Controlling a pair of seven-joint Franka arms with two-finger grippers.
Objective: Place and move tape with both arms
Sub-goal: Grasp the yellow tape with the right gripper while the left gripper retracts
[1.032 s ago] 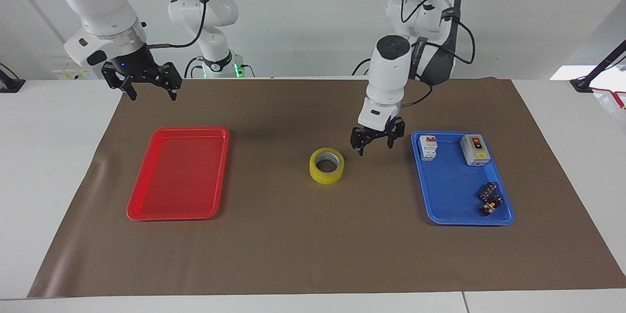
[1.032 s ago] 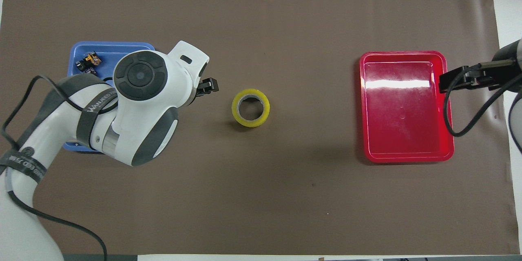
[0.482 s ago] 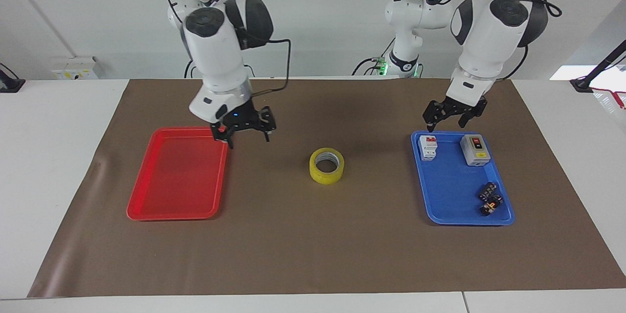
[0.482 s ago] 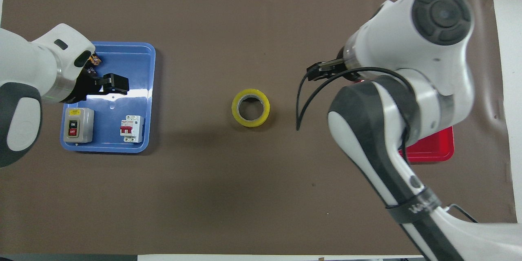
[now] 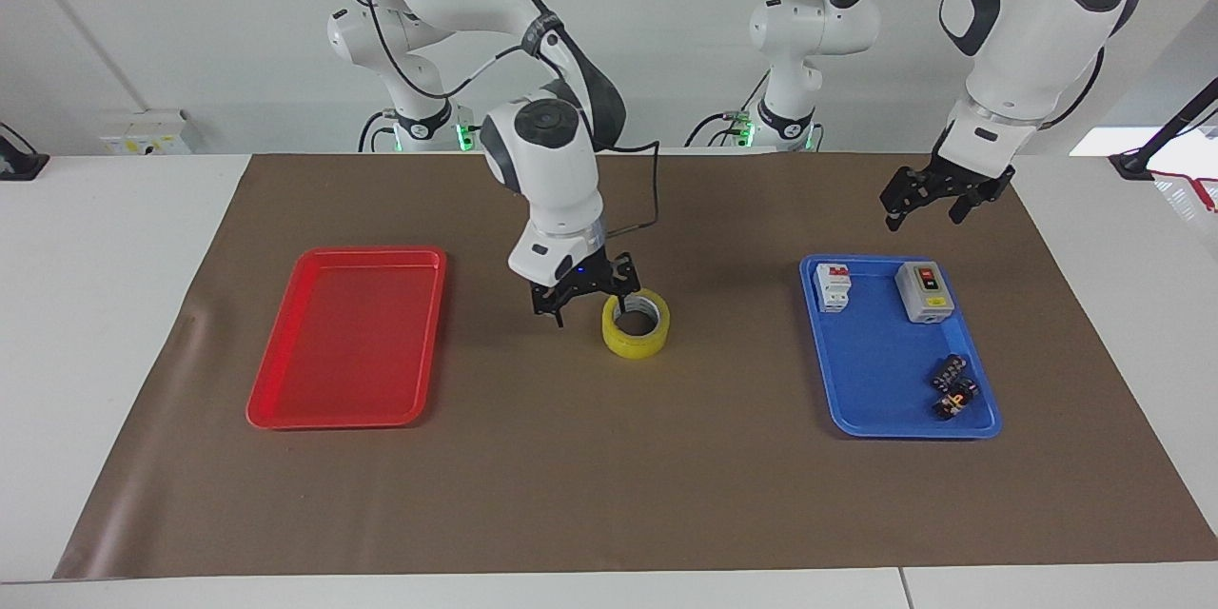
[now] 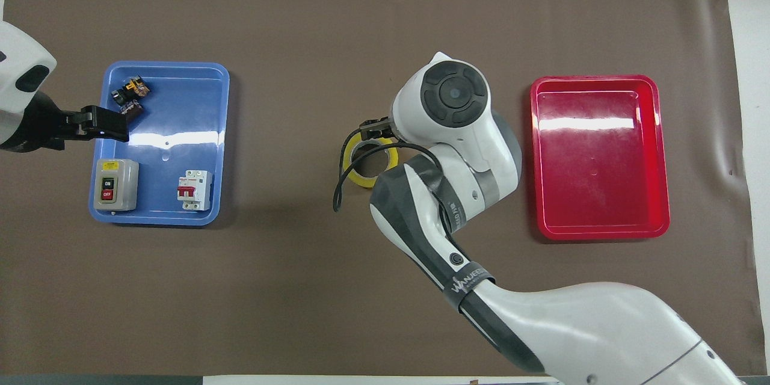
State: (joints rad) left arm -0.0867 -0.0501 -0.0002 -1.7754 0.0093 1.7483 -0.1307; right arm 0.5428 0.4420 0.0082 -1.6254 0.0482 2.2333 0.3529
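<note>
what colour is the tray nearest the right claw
Red; the right claw is at the tape beside it. Clearest in the facing view.

A: What is seen of the room?
B: A plain white wall [image 5: 657,38] is seen, with a white socket box [image 5: 147,131] mounted on it.
A: And the counter [image 5: 95,238]?
B: It is white, largely covered by 1 brown paper sheet [image 5: 609,495].

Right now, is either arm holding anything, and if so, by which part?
Nothing is held yet. The right gripper is open, its fingers still above the tape, not closed on it. The left gripper hangs open above the blue tray.
</note>
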